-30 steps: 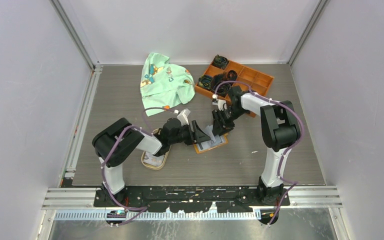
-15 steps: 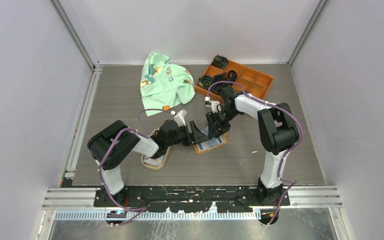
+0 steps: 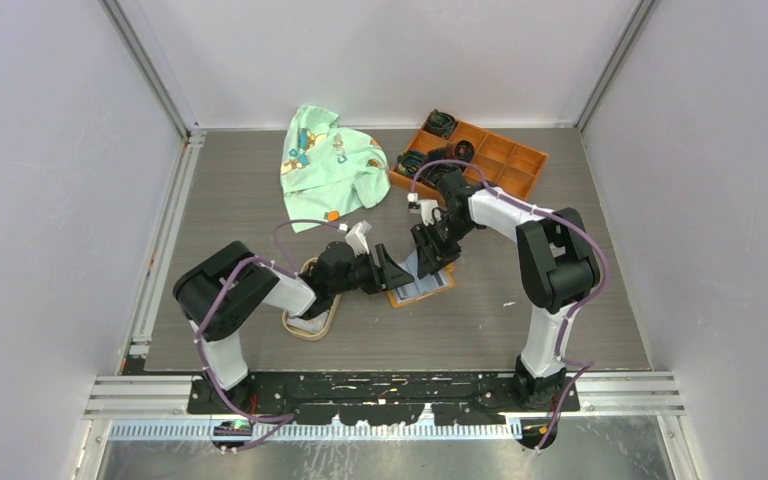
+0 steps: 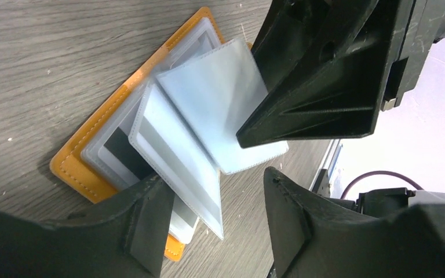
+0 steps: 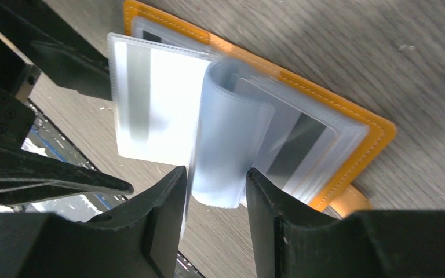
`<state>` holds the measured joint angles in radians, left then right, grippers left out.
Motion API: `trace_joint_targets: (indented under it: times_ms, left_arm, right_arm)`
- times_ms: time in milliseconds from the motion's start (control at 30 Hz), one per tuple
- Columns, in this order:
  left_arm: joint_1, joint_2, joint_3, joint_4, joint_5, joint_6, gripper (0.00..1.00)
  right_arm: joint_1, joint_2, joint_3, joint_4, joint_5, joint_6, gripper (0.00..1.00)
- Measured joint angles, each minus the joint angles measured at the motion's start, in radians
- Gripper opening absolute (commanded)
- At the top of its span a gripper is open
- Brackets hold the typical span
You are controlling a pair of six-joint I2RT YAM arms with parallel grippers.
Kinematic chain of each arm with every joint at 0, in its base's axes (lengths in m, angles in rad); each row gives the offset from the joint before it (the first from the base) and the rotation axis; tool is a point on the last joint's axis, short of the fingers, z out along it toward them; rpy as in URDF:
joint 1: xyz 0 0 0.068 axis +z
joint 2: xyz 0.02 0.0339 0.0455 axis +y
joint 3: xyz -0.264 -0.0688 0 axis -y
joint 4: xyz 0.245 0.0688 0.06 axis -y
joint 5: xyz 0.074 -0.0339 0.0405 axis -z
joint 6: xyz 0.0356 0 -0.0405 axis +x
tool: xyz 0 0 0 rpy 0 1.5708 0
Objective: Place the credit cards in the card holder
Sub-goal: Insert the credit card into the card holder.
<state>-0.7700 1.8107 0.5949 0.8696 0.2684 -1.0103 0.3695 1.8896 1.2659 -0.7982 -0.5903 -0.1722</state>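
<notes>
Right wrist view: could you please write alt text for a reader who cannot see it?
An orange card holder lies open on a wood-grain table, its clear sleeves fanned out. One sleeve curls up between the parted fingers of the right end effector.

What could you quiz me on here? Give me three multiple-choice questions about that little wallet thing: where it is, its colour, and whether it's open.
1. Where does the card holder lie?
A) in a drawer
B) on the table, between the left gripper and the right gripper
C) on a chair

2. What colour is its cover?
A) orange
B) purple
C) white

3. What state is it in?
A) snapped shut
B) open, with its clear sleeves fanned up
C) torn in two

Answers:
1 B: the overhead view shows it flat on the table with a gripper at each side.
2 A: an orange stitched edge frames the inside.
3 B: both wrist views show the pages lifted apart.
</notes>
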Motion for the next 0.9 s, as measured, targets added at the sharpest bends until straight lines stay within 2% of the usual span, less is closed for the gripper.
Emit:
trace_joint_targets:
  times_ms: [167, 333, 533, 667, 733, 800, 833, 867, 900]
  left_arm:
    - [0.0, -0.02, -0.009, -0.039, -0.014, 0.009, 0.47]
    - [0.0, -0.089, -0.009, -0.167, -0.042, 0.049, 0.46]
    - [-0.001, -0.28, -0.002, -0.4, -0.093, 0.147, 0.47]
    - [-0.002, -0.435, 0.021, -0.554, -0.132, 0.235, 0.53]
    - [-0.002, -0.532, 0.024, -0.63, -0.157, 0.286, 0.67]
    - [-0.002, -0.637, 0.024, -0.709, -0.185, 0.332, 0.87]
    - [-0.002, -0.683, 0.024, -0.735, -0.199, 0.351, 0.96]
    - [-0.002, -0.735, 0.024, -0.761, -0.216, 0.372, 0.99]
    - [-0.002, -0.785, 0.021, -0.784, -0.234, 0.389, 1.0]
  right_arm:
    - [0.0, 0.0, 0.0, 0.005, 0.055, 0.0, 0.45]
    - [-0.002, -0.005, 0.0, 0.005, 0.108, -0.005, 0.45]
    - [-0.016, -0.08, -0.004, 0.01, 0.178, -0.041, 0.47]
    - [-0.025, -0.175, -0.006, 0.019, 0.198, -0.082, 0.49]
    - [-0.029, -0.229, -0.008, 0.027, 0.201, -0.108, 0.5]
    - [-0.029, -0.278, -0.008, 0.037, 0.203, -0.132, 0.59]
    - [-0.029, -0.306, -0.008, 0.044, 0.204, -0.147, 0.72]
    - [-0.029, -0.335, -0.008, 0.052, 0.204, -0.163, 0.95]
    - [-0.029, -0.363, -0.007, 0.062, 0.203, -0.177, 0.99]
